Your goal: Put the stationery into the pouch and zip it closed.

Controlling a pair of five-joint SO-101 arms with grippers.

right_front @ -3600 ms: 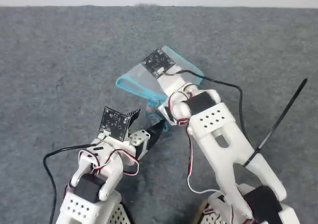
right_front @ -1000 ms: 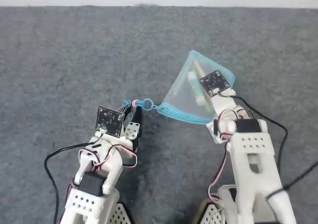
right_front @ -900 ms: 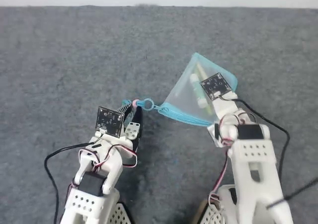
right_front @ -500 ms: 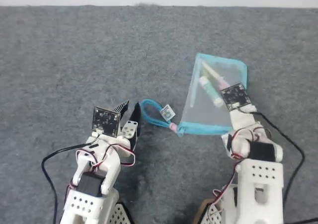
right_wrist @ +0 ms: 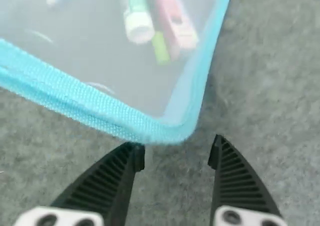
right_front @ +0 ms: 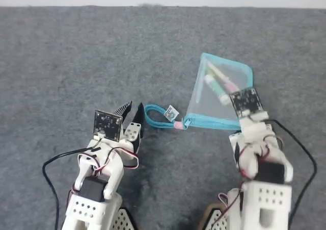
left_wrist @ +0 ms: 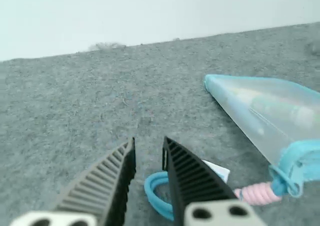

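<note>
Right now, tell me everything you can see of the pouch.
The pouch is clear soft plastic edged in light-blue fabric, lying on the grey table with its zipped end raised. Its zip looks shut; a pink pull, blue loop and white tag trail from the end nearest the left claw, which is only slightly open beside the loop. Pens lie inside. The open right claw sits at one corner; contact is unclear.

The grey, felt-covered worktop [right_front: 61, 51] is carrying one clear pouch [right_front: 208, 107], which is lying toward the right side with its zipped end raised, its blue loop [right_front: 148, 114] trailing across the felt beside it.
</note>
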